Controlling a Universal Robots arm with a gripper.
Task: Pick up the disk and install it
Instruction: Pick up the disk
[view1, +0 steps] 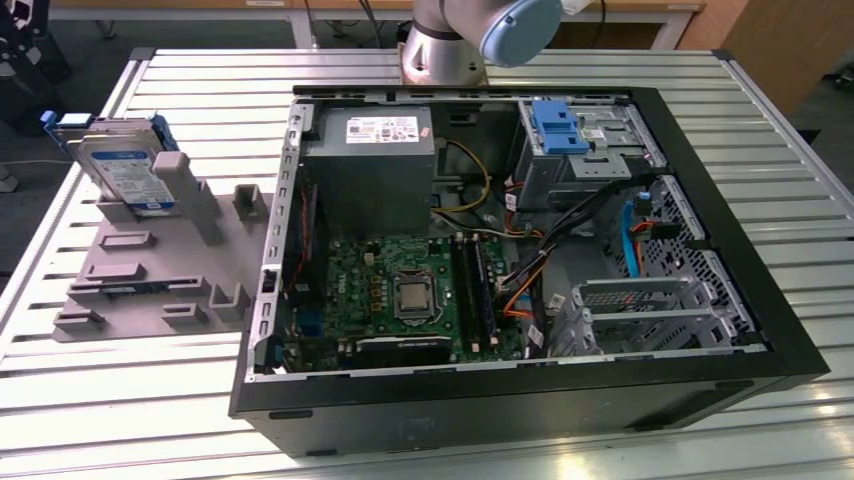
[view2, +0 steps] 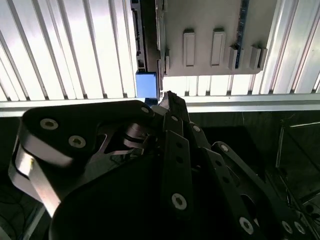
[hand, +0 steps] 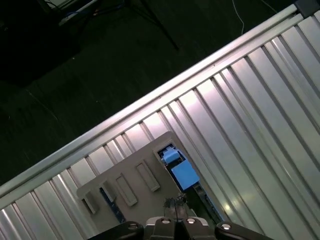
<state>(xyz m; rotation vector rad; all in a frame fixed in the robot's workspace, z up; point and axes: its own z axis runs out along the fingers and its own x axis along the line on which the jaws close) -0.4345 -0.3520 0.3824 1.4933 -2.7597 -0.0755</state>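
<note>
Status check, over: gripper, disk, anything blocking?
Gripper shut, empty, above the disk. Disk upright in grey holder, outside the case, not picked up. Nothing seen in the way.

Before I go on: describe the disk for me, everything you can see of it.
The disk is a flat silver drive with a white-and-blue label, clipped in a blue plastic bracket. It stands on edge, slightly tilted, in the grey holder plate at the exterior view's left, outside the computer case.
</note>
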